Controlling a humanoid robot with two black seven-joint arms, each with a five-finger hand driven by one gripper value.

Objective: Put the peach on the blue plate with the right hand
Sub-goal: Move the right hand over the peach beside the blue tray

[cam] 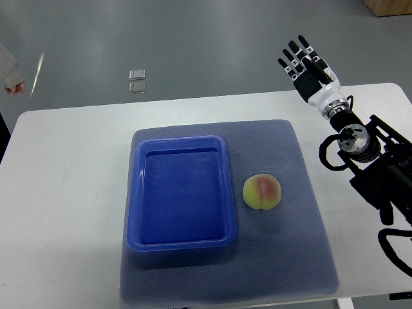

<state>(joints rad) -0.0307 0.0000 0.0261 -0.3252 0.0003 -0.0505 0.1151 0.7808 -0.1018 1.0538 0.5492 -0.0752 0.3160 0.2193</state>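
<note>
A yellow-green peach [262,192] with a pink blush lies on the grey mat, just right of the blue plate [138,193], a deep rectangular tray with nothing in it. My right hand [304,63] is raised past the table's far right edge, well above and to the right of the peach. Its black fingers [297,53] are spread straight and hold nothing. The left arm does not show.
A grey mat [283,257] covers the middle of the white table [64,193]. My right arm's black links and cables [373,167] lie over the table's right side. A person's hand shows at the far left edge. Two small floor plates [136,81] lie beyond the table.
</note>
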